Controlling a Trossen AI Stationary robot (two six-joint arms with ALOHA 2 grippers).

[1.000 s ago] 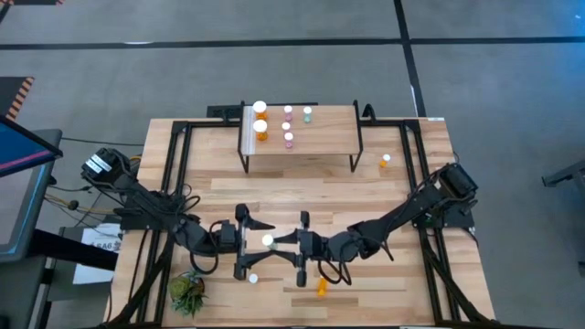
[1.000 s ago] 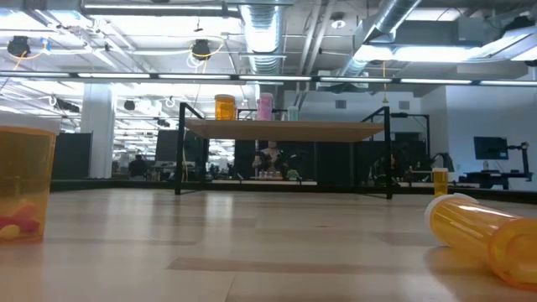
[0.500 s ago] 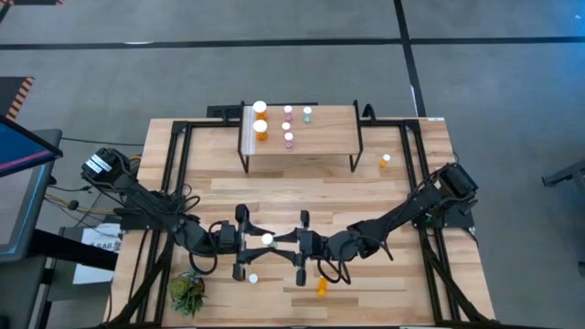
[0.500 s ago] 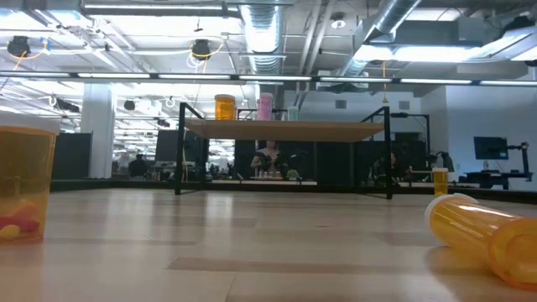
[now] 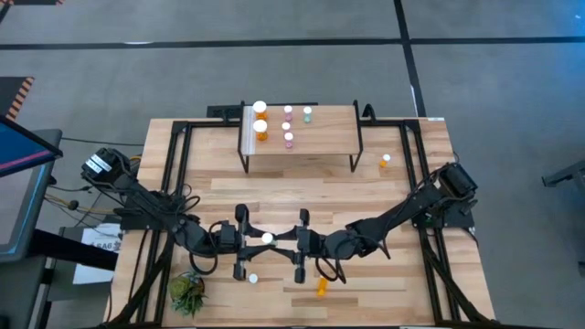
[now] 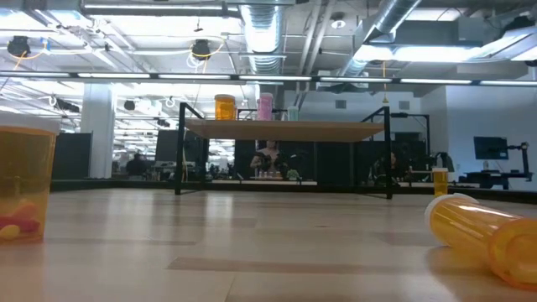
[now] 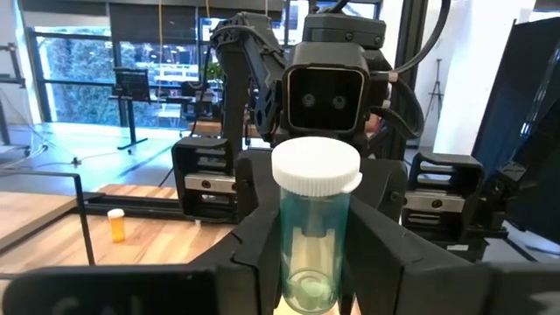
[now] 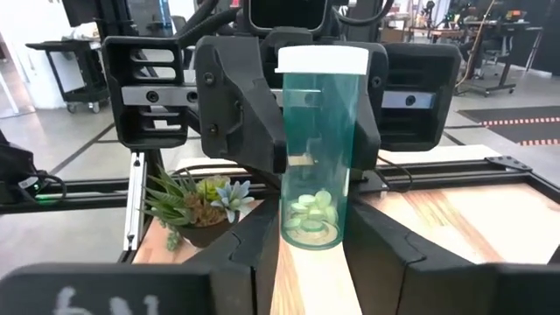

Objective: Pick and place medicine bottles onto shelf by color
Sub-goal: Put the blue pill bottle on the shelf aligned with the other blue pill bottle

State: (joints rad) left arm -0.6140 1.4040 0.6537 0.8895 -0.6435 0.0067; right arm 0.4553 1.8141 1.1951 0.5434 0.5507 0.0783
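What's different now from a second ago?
The left claw has closed in on the green bottle that the right claw holds up mid-table; both now have fingers on it. The shelf, its bottles and the loose bottles on the table haven't moved.

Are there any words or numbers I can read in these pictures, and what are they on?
No text can be read anywhere.
green bottle: no label shows.
Bottles on the shelf: too small to tell.
Right gripper: pale marks on its body at the picture's bottom edge, too blurred to read.
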